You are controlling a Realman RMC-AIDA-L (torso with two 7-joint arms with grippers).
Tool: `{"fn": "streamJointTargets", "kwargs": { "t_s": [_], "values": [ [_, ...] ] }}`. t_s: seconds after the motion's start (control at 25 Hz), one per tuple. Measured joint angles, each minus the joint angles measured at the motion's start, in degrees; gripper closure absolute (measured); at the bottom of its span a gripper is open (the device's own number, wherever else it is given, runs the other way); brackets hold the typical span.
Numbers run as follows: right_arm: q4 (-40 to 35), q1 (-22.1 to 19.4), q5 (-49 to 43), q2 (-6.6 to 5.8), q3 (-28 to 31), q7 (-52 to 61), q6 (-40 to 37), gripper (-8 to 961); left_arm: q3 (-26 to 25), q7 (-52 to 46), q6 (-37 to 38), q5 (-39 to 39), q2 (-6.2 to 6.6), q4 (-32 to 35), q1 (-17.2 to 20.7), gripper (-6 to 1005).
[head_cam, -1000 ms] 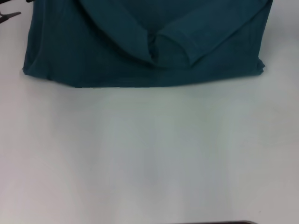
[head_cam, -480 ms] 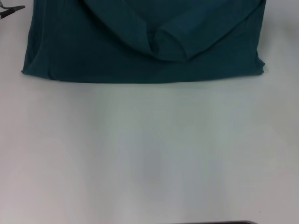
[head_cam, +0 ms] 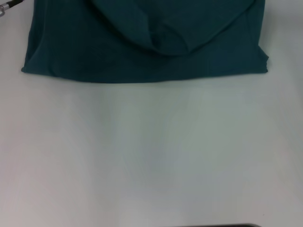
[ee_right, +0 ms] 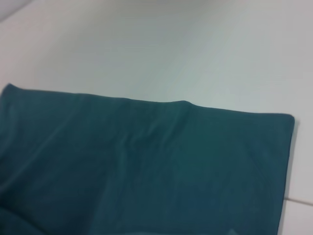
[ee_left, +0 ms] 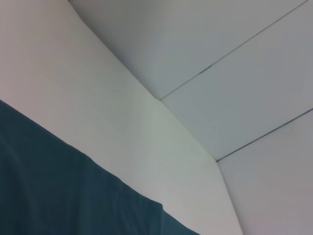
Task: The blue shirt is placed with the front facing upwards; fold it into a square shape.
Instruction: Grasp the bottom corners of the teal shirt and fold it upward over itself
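The blue shirt point(head_cam: 94, 52) lies across the far part of the white table point(head_cam: 151, 151), its straight near edge running from left to right. Two folded-in layers meet in a rounded bulge point(head_cam: 165, 42) near its middle. A dark tip of my left gripper point(head_cam: 8, 5) shows at the far left, just off the shirt's left edge. The left wrist view catches a corner of the blue shirt point(ee_left: 58, 191) on the table. In the right wrist view the blue shirt point(ee_right: 146, 166) lies flat with one square corner. My right gripper is out of view.
White tabletop stretches from the shirt's near edge to me. A dark strip point(head_cam: 218, 225) shows at the table's near edge. In the left wrist view the table's edge point(ee_left: 186, 132) drops to a pale tiled floor point(ee_left: 234, 73).
The folded layers in the shirt's middle have drawn away from me and bunched rounder, and the near hem has straightened. The left gripper's tip has shifted farther toward the far corner.
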Motion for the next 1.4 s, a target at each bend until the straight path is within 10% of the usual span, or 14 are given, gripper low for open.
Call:
{"fn": "streamJointTargets", "kwargs": {
  "t_s": [1.12, 1.4],
  "values": [
    [0.61, 2.40, -9.74, 4.83, -8.22, 0.26, 10.24, 929, 0.92, -0.07, -5.61, -0.17, -1.32, 2.27, 0.15, 925],
    [0.39, 2.89, -13.28, 4.41, -8.29, 1.81, 9.80, 770, 0.20, -0.26, -5.74, -0.45, -1.47, 2.45, 0.85, 657]
  ]
}}
